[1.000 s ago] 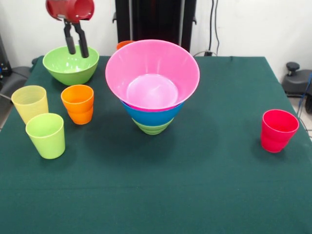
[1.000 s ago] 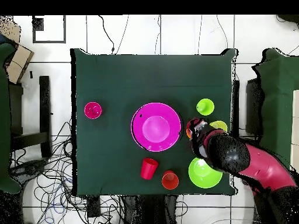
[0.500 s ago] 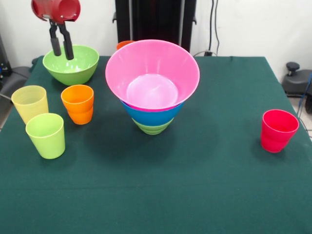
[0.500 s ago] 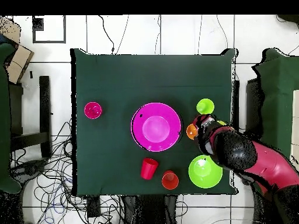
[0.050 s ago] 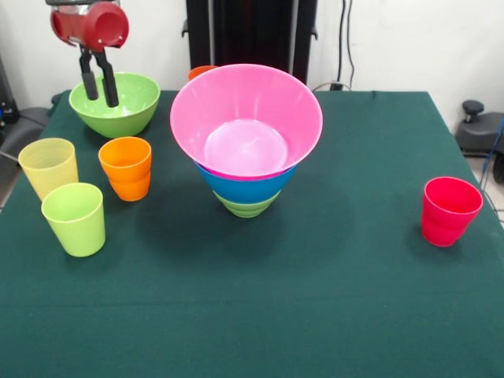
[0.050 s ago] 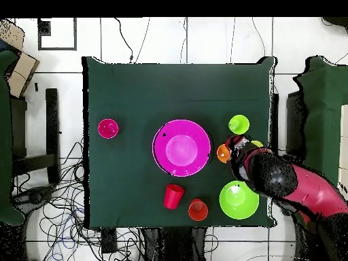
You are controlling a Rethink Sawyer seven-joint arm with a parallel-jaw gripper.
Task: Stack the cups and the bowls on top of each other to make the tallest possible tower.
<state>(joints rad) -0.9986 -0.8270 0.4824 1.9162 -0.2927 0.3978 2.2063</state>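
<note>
A green table fills the front view. At its centre stands the tower point(image 5: 246, 138): a small light green bowl point(image 5: 246, 206) at the bottom, a blue bowl point(image 5: 246, 189) nested in it, and a wide pink bowl point(image 5: 246, 118) on top, flaring outward.

In the upper left of the frame the red and black arm comes down, ending in the gripper point(image 5: 98, 88). Its two dark fingers point(image 5: 110, 88) hang close together with only a narrow gap between them, and nothing is held between them. The tips hang in front of the large light green bowl point(image 5: 115, 104), which sits alone in the upper left corner. The tips are higher than its rim, not dipping inside it.

The relation that matters: this loose bowl lies behind the gripper, while the tower stands to the right of it in the frame, near but apart. Any lift of the bowl would likely need to travel rightward to reach the pink bowl.

Below the gripper, in the left part of the frame, stand three upright cups: an orange cup point(image 5: 126, 168), a pale yellow cup point(image 5: 50, 165) and a lime green cup point(image 5: 75, 218). A red cup point(image 5: 449, 210) stands well apart at the right. Another orange cup point(image 5: 200, 72) peeks out behind the pink bowl.

In the overhead view, a pinkish-red cup point(image 6: 172, 196) lies on its side below the tower, in the lower middle of the frame.
</note>
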